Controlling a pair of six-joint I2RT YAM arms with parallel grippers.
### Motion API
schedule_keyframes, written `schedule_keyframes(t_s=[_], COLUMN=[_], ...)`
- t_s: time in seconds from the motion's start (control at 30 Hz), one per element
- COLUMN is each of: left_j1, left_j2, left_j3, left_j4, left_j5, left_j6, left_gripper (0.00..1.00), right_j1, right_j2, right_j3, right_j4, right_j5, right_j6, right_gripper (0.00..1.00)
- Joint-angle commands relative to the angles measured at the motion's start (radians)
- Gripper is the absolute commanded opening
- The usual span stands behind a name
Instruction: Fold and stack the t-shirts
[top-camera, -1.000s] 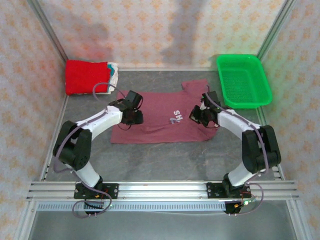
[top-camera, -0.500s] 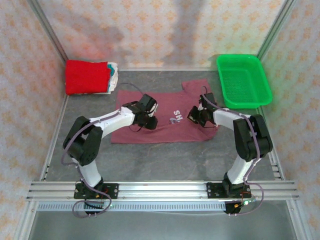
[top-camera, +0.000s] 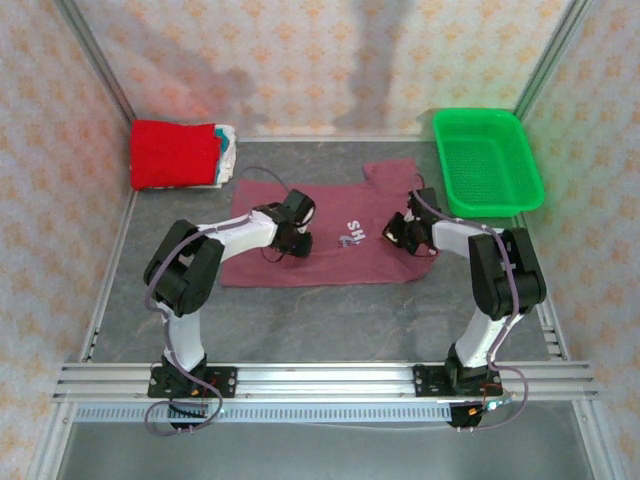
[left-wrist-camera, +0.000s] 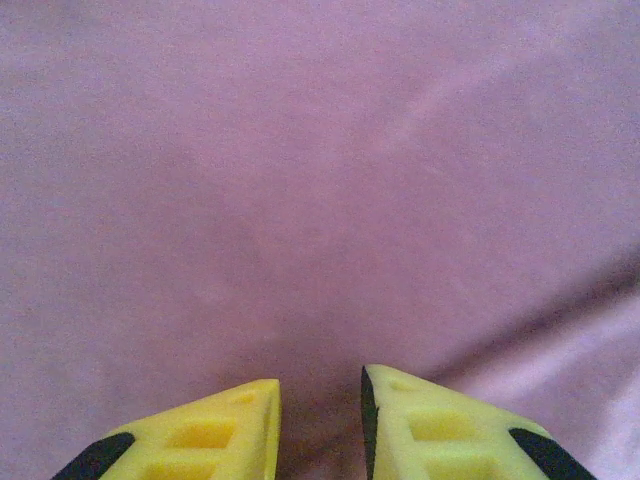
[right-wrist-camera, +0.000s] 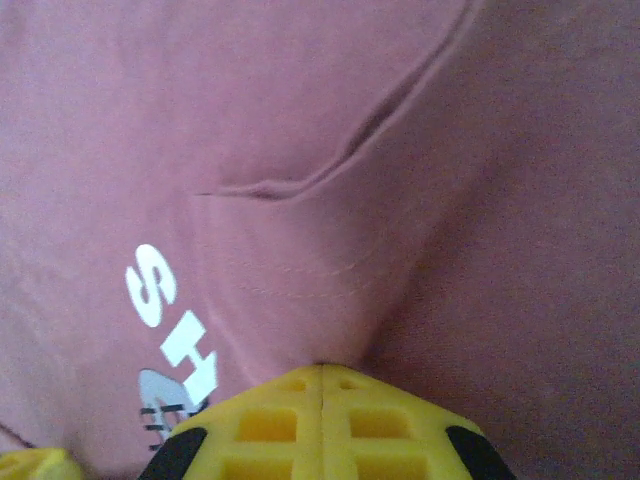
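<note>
Showing the maroon shirt (top-camera: 340, 265) spread flat at mid-desk (top-camera: 330, 320), print upward. The left pincer (top-camera: 296, 240) rests on the shirt's left half, its fingers (left-wrist-camera: 240, 425) narrowly parted over the cloth; whether any is caught cannot be told. The right pincer (top-camera: 398, 236), closed, pinches a pucker of cloth right of the white lettering (right-wrist-camera: 175, 325). The red shirt (top-camera: 172, 153) tops a whitish pile (top-camera: 227, 150) at upper left; the basket (top-camera: 490, 160) stands at upper right.

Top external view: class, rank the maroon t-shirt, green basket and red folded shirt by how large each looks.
1. maroon t-shirt, spread flat, largest
2. green basket
3. red folded shirt, smallest
</note>
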Motion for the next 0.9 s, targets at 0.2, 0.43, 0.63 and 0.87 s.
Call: schedule_keyframes(t_s=[0.2, 0.43, 0.63, 0.87], left_j1=[0.093, 0.105, 0.113, 0.173], left_j2=[0.039, -0.137, -0.145, 0.046], left_j3=[0.066, -0.004, 0.059, 0.195], left_j4=[-0.031, -0.047, -0.052, -0.148], left_j5=[-0.135, -0.268, -0.238, -0.222], left_j6=[-0.047, -0.120, -0.103, -0.225], left_gripper=[0.28, 0.29, 0.33, 0.33], right_j1=[-0.043, -0.043, -0.043, -0.042], right_j2=[0.032, -0.069, -0.086, 0.060], right_j3=[-0.051, -0.010, 0.104, 0.302], right_j4=[0.049, -0.037, -0.119, -0.259], right_j5=[0.026, 0.026, 0.037, 0.220], right_j6=[-0.011, -0.042, -0.080, -0.082], right_gripper=[0.00, 0.00, 0.05, 0.22])
